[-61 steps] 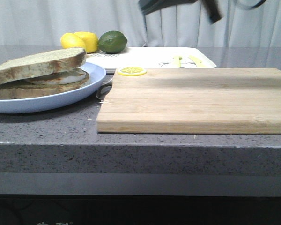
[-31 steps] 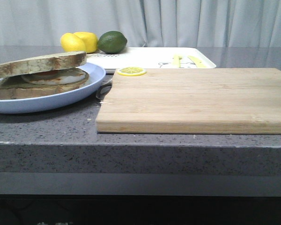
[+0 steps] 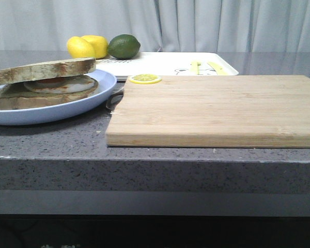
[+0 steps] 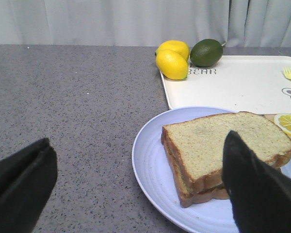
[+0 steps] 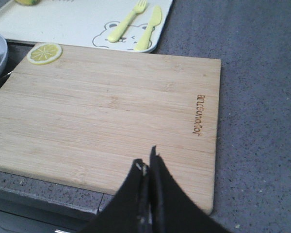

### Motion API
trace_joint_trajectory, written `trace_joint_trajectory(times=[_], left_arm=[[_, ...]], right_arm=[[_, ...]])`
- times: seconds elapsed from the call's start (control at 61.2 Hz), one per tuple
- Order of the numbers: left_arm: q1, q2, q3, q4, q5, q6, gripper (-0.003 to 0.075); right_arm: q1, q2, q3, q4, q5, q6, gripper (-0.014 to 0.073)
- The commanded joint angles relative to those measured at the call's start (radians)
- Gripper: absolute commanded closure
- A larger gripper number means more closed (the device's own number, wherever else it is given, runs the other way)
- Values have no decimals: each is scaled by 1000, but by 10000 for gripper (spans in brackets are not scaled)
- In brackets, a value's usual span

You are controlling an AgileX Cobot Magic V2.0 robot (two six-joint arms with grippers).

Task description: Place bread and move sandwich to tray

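The bread lies as the top slice on the sandwich, whose fried egg shows under it, on the pale blue plate at the left. In the left wrist view the bread covers the sandwich on the plate. My left gripper is open and empty, with one finger in front of the bread's corner. The white tray lies behind the plate, and it also shows in the left wrist view. My right gripper is shut and empty over the cutting board's front edge.
A wooden cutting board fills the middle and right of the counter. A lemon slice rests on its far left corner. Two lemons and a lime sit at the tray's back left. A yellow fork and knife lie on the tray.
A dark arm at the top of the front view has left the view. The bread's raised right end has sunk flatter onto the egg.
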Motion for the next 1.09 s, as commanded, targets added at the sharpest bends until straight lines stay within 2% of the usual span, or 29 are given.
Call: trace_joint_trajectory(times=[0.0,0.212,0.49,0.735,0.898,1.078], left_arm=[[-5,8,-37,-7,-90,-1,50],[-5,55,-80,-28,-67,-5,50],[-5,414,-336,-28,224,-5,50],[-5,690,-542,-2,405,-15,50],[21,771,-581,77,425,-110,50],[33,827,-581,60,442,-112,50]], right_arm=[[-5,-97,47,-6,-112,2,655],[-5,-217,144,-6,-125,2,655],[-5,-217,148,-6,-142,2,655],[-5,-217,151,-6,-140,2,655],[-5,-217,151,-6,-140,2,655],[-5,-217,151,-6,-140,2,655]])
